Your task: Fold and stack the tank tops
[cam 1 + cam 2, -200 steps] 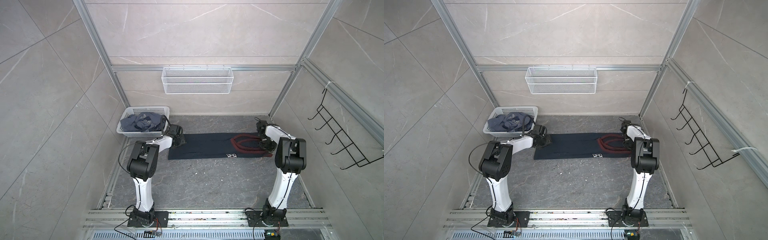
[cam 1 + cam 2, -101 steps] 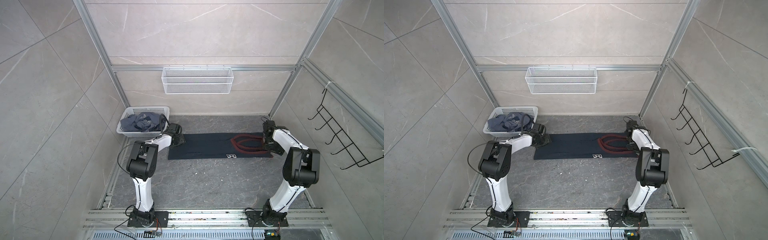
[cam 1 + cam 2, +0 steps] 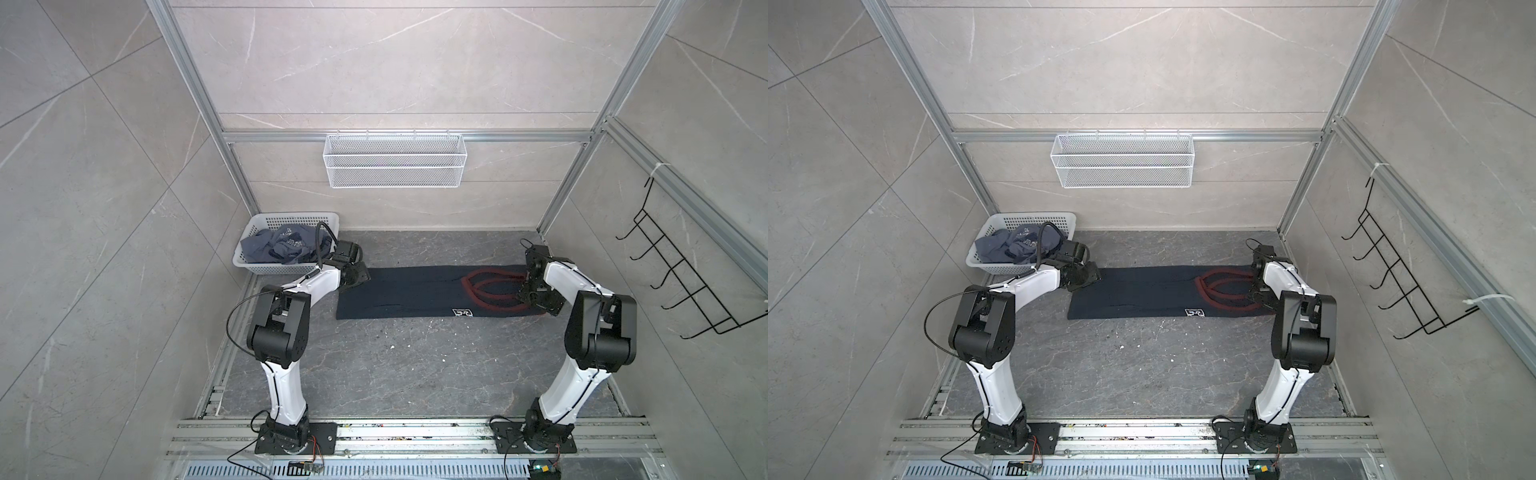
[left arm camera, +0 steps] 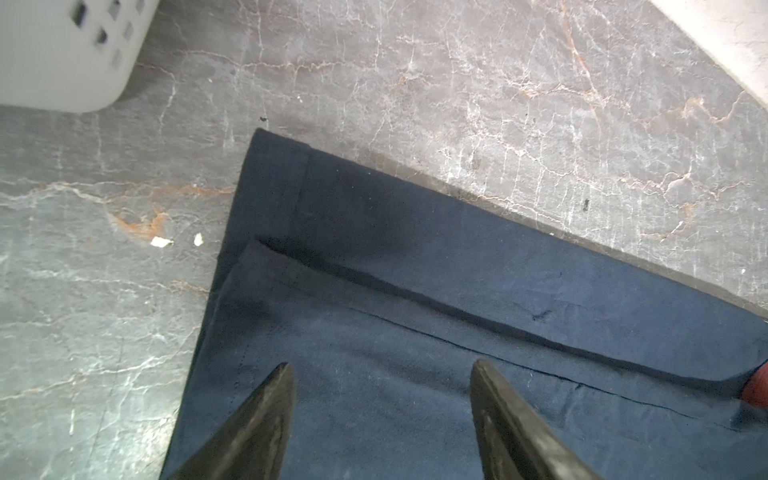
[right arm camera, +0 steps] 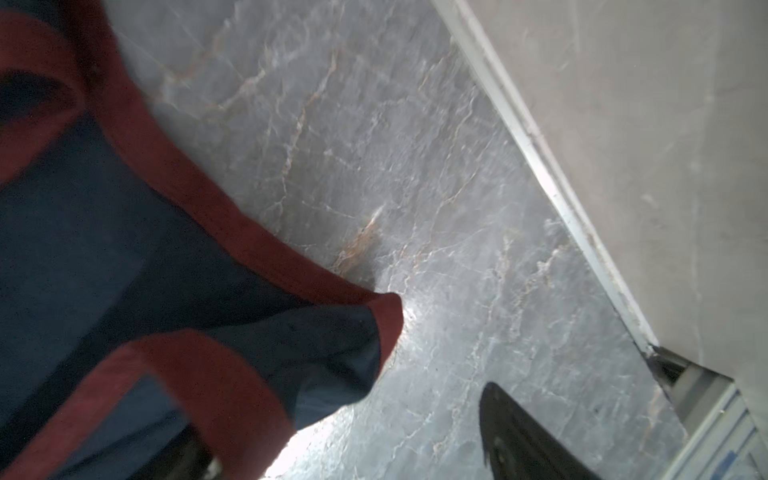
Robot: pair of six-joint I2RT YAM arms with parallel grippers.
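The near-black navy tank top (image 3: 415, 291) (image 3: 1142, 291) lies on the floor folded lengthwise into a long strip, with its red-trimmed straps at the right end. My left gripper (image 3: 357, 276) (image 4: 380, 365) is open just above the strip's left end (image 4: 415, 291), nothing between its fingers. My right gripper (image 3: 524, 293) (image 5: 345, 415) stands open at the strap end (image 5: 124, 249). One of its fingers is hidden behind the cloth. The slate blue-grey tank top (image 3: 282, 247) (image 3: 1017, 245) lies crumpled in the white basket (image 3: 291, 217).
The basket stands in the back left corner, close behind my left wrist, and its corner (image 4: 62, 62) shows there. A wire shelf (image 3: 395, 166) hangs on the back wall. A black hook rack (image 3: 681, 282) is on the right wall, whose base rail (image 5: 540, 166) runs beside my right gripper.
My right gripper has opened wide at the strap end and its elbow has swung out to the right. The left gripper has hardly moved.
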